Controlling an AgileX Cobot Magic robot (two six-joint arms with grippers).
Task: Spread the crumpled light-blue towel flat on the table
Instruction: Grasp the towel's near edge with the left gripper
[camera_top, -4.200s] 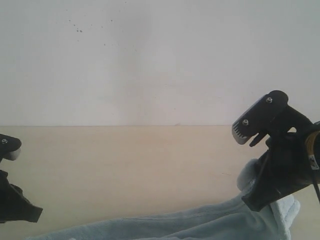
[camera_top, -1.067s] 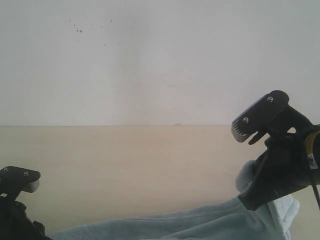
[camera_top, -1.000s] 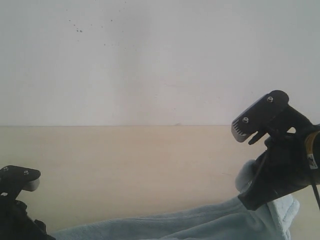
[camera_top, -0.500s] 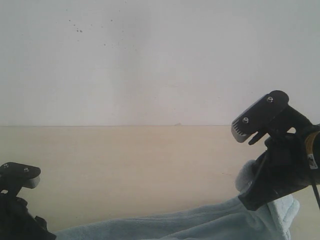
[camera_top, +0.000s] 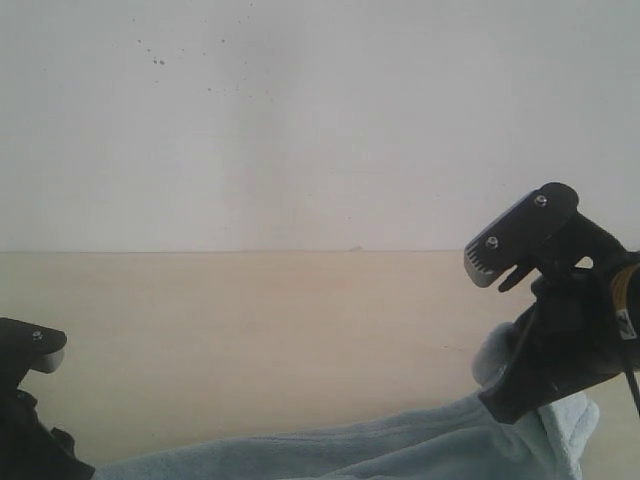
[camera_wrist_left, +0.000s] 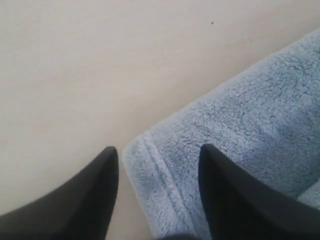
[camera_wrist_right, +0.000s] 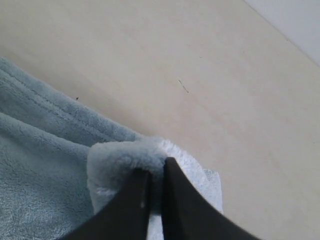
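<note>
Broad, smooth, pale beige wood-look worktop (camera_top: 250, 330), meeting a plain white wall (camera_top: 320, 130) along a straight, level line. High on the wall at left, a scatter of tiny dark specks (camera_top: 158, 61).

Along the near edge of the exterior view, a pale light-blue fluffy terry-cloth towel (camera_top: 350, 448), lying on the worktop. Long axis running left to right: low and flat at left, rising into a bunched peak at right.

At far left, the black left claw (camera_wrist_left: 157, 150), only partly caught by the exterior view, its tips out of sight there. Shown by the left wrist view alone: 2 dark fingers (camera_wrist_left: 90, 200) standing well apart, 1 over bare worktop, 1 over the pile. Between them, the towel's stitched hem (camera_wrist_left: 156, 170) and rounded corner, pointing out toward bare worktop. Cannot tell whether touching the cloth.

At right, the black right claw (camera_wrist_right: 156, 167), tips hidden behind its own body in the exterior view. Shown by the right wrist view alone: 2 fingers almost together, clamped on a fold of the towel puffed up around the tips. Beyond it on the worktop, a thin dark fleck (camera_wrist_right: 184, 86).
</note>
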